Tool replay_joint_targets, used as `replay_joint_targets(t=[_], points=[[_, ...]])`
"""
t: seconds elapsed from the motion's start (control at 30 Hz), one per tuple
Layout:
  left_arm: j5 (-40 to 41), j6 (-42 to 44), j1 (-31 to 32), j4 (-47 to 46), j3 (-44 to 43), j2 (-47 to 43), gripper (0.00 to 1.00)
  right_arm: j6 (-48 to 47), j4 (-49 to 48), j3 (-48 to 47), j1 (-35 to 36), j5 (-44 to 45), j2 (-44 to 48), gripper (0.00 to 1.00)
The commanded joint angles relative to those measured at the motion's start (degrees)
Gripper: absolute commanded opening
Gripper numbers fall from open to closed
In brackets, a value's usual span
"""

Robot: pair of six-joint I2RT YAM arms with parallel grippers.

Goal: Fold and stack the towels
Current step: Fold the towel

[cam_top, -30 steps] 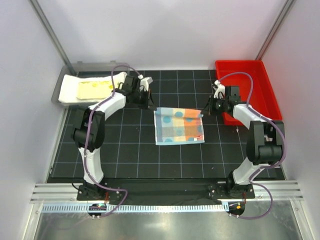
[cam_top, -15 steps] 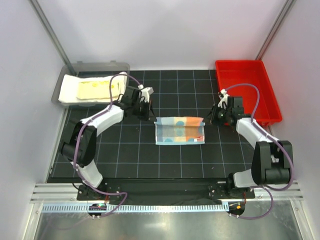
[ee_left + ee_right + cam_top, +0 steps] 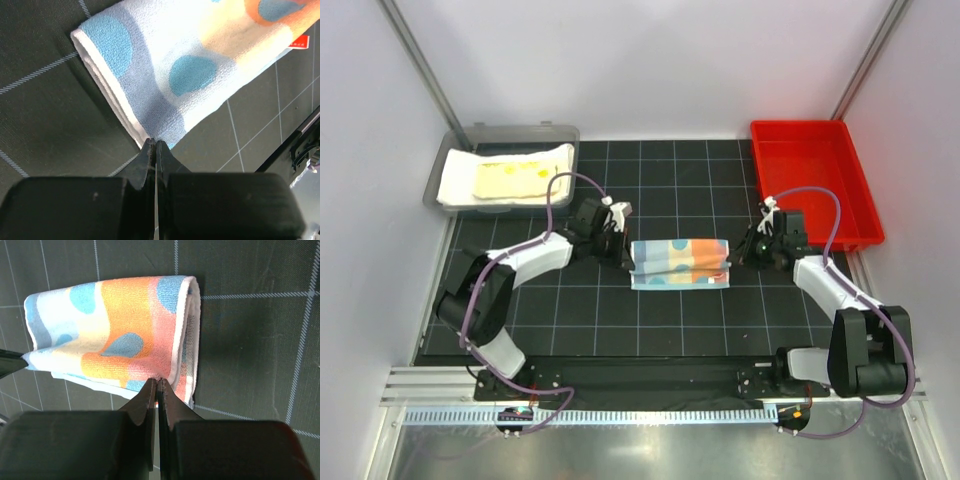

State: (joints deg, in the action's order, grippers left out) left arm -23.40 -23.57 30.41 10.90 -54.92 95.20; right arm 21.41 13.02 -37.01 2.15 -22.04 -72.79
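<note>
On the black mat (image 3: 570,320), our left gripper (image 3: 153,145) and right gripper (image 3: 157,382) each pinch an end of the doubled patterned towel (image 3: 680,263); we judge it light and limp, best held at corners. Farther back, folded towels (image 3: 505,178) lie in the grey tray (image 3: 520,131).

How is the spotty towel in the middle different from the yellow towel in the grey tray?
The spotty towel is blue, orange and pink with round spots; the yellow towel is plain pale yellow. The spotty towel sits on the black mat, pinched at its ends by the left gripper and right gripper; the yellow towel rests untouched on a white towel in the grey tray. Both are soft cloth.
</note>
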Motion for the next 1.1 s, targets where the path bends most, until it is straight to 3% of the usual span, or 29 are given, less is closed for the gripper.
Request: replay_joint_targets(t=[0.0, 0.43, 0.53, 0.57, 0.67, 0.7, 0.83, 0.87, 0.9, 1.07], points=[[3.36, -0.95, 0.08, -4.21, 1.12, -4.32, 0.00, 1.44, 0.25, 0.10, 0.05, 3.76, 2.30, 0.01], [4.67, -1.65, 2.63, -5.71, 4.99, -4.76, 0.00, 2.93, 1.13, 4.40, 0.05, 4.29, 5.29, 0.03], [4.85, -1.74, 2.98, -6.33, 6.22, -5.02, 0.00, 3.81, 1.48, 5.81, 0.04, 3.85, 6.17, 0.06], [5.03, -1.74, 2.98, -6.33, 6.40, -4.85, 0.00, 4.34, 2.10, 6.07, 0.04, 3.76, 6.52, 0.12], [5.64, -2.27, 3.34, -6.33, 6.93, -4.93, 0.12, 6.80, 5.42, 5.90, 0.04, 3.33, 8.36, 0.25], [5.64, -2.44, 3.51, -6.06, 7.10, -5.20, 0.27, 7.24, 6.92, 5.64, 0.04, 2.71, 8.98, 0.28], [6.08, -5.41, 4.74, -5.36, 7.71, -8.79, 0.25, 9.17, 13.25, 3.36, 0.04, 3.05, 14.59, 0.30], [6.43, -6.13, 5.00, -5.45, 7.72, -10.19, 0.28, 9.44, 14.57, 3.00, 0.04, 3.15, 15.13, 0.33], [6.78, -6.57, 5.09, -4.84, 7.46, -10.56, 0.37, 9.79, 14.41, 2.48, 0.04, 2.45, 15.49, 0.35], [9.33, -8.24, 5.09, -2.90, 2.47, -8.63, 0.41, 10.50, 11.85, 0.11, 0.04, 2.87, 11.64, 0.38]])
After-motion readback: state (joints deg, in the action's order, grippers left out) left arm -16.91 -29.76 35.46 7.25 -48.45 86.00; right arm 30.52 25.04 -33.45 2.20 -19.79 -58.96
